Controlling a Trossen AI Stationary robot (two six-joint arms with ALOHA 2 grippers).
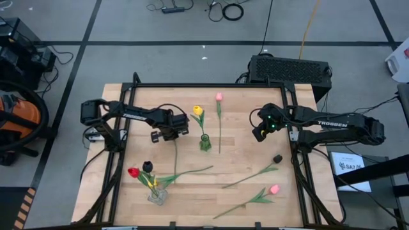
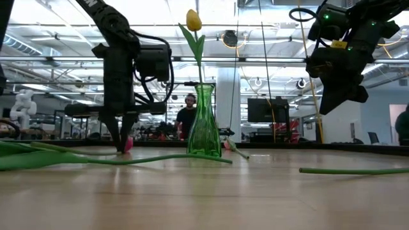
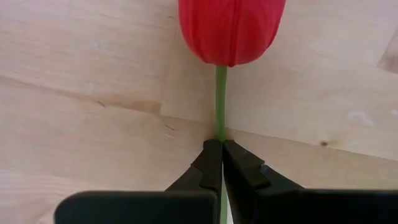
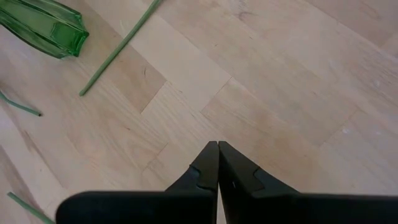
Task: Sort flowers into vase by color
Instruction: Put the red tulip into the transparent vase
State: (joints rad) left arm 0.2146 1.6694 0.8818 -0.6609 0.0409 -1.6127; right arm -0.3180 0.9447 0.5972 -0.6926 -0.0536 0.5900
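Two vases: a green one [image 1: 204, 142] at mid-table and a clear one [image 1: 155, 195] near left. Eight tulips show: two red [image 1: 133, 172] [image 3: 231, 28], two pink [image 1: 219, 97] [image 1: 275, 189], two black [image 1: 147, 166] [image 1: 277, 158], two yellow [image 1: 198, 110]. Two arms, each with one gripper: left [image 1: 177, 133], right [image 1: 258, 134].

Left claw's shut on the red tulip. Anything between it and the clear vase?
Nothing upright that I can see. The left claw grips the red tulip by its stem. Toward the clear vase, only green stems lie flat on the table. Its mouth already holds a red head, a black head and a yellow head.
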